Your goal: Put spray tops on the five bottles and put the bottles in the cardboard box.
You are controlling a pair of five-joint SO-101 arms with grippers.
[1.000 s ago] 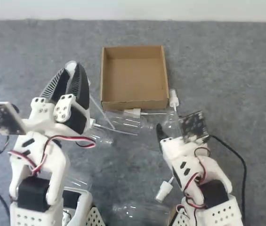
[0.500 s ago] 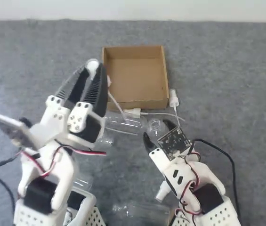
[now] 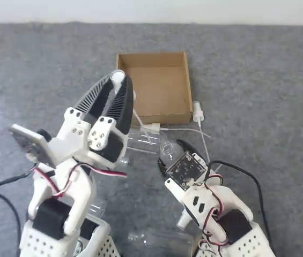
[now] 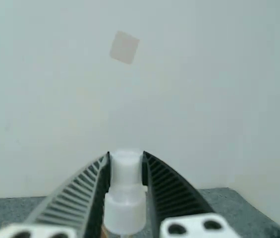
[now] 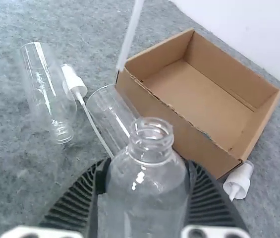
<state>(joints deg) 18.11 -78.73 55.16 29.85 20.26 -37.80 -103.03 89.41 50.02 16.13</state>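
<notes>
Mid-capping, the left gripper [image 4: 126, 158] pinches a white plastic spray top [image 4: 126, 198] above the table as the right gripper [image 5: 147, 173] clamps an upright clear plastic bottle [image 5: 149, 144] near the brown cardboard box [image 5: 204, 94]; next, the top's dip tube [image 5: 130, 29] likely must enter the open neck.

The grey table [image 3: 258, 69] carries an open box [image 3: 154, 85] toward the middle of its far edge, a spray top [image 3: 197, 111] by the box's near right corner, another top [image 3: 151, 127] and a lying bottle [image 3: 146, 142] just nearer, and what looks like a second bottle [image 3: 159, 239] at the near edge.
</notes>
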